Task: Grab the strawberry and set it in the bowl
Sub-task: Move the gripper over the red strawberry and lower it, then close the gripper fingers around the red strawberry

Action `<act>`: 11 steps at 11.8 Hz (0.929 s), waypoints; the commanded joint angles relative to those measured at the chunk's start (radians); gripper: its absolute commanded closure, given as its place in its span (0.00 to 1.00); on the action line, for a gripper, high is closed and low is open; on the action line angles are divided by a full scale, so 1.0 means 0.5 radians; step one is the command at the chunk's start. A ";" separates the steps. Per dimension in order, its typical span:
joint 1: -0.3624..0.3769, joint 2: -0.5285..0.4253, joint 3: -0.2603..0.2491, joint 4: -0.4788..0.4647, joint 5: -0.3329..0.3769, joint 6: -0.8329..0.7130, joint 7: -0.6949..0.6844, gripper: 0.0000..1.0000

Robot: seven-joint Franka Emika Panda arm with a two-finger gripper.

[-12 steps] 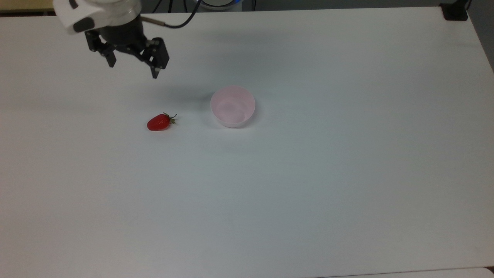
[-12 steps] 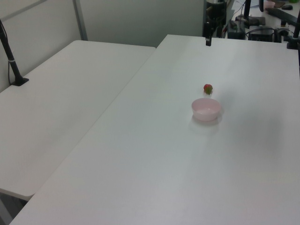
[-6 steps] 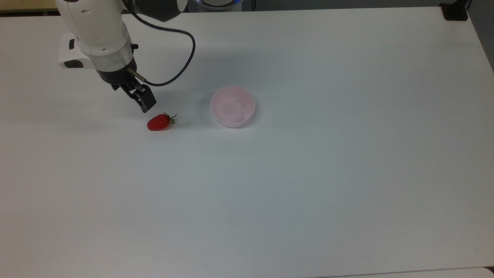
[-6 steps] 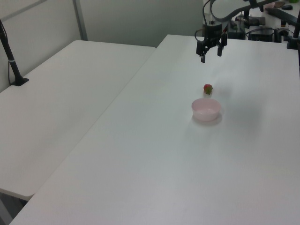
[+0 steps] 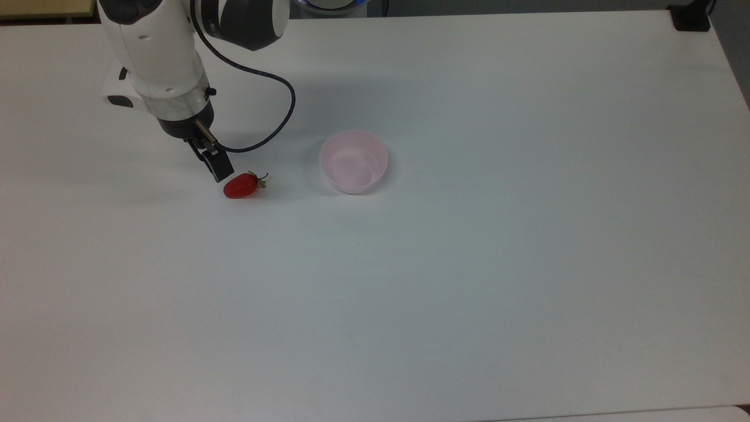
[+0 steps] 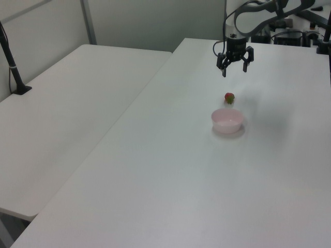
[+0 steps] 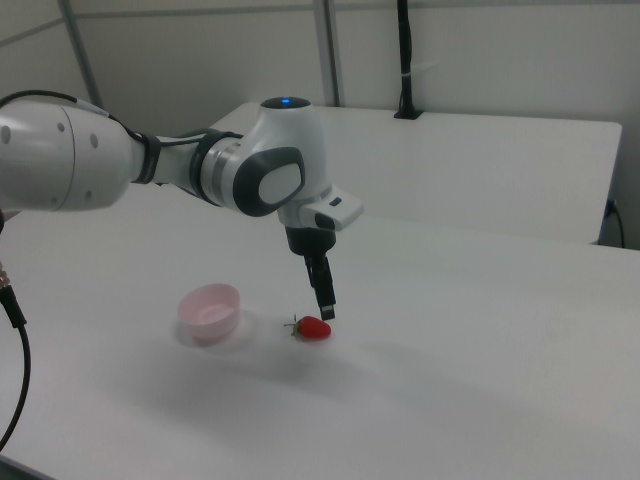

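Note:
A glossy red strawberry (image 5: 241, 186) with a green stem lies on the white table (image 5: 469, 264), to the top view's left of the pale pink bowl (image 5: 353, 161). The bowl is upright with nothing in it. My gripper (image 5: 220, 170) hangs well above the table, close to the strawberry's upper left end in the top view. In the left view the gripper (image 6: 234, 71) is open, its two fingers spread, well above and beyond the strawberry (image 6: 229, 97) and the bowl (image 6: 227, 120). In the right view one finger (image 7: 326, 300) hangs well above the strawberry (image 7: 314, 328), beside the bowl (image 7: 210, 310).
A black cable (image 5: 281, 117) loops from the wrist over the table behind the strawberry. A black clamp (image 5: 691, 17) sits at the table's far right corner in the top view. A second white table (image 6: 72, 108) with a black post (image 6: 13, 67) adjoins on the left view's left.
The gripper has come down from the table's far left corner in the top view to well above the strawberry, and has turned about its wrist. Strawberry and bowl have not moved.

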 commanded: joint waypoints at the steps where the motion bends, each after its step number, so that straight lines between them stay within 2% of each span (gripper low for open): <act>1: 0.042 -0.066 -0.022 -0.228 0.040 0.190 0.035 0.00; 4: 0.051 -0.017 -0.009 -0.229 0.055 0.286 0.096 0.00; 7: 0.149 0.069 -0.006 -0.226 0.061 0.348 0.140 0.00; 11: 0.162 0.174 -0.009 -0.213 0.058 0.430 0.143 0.05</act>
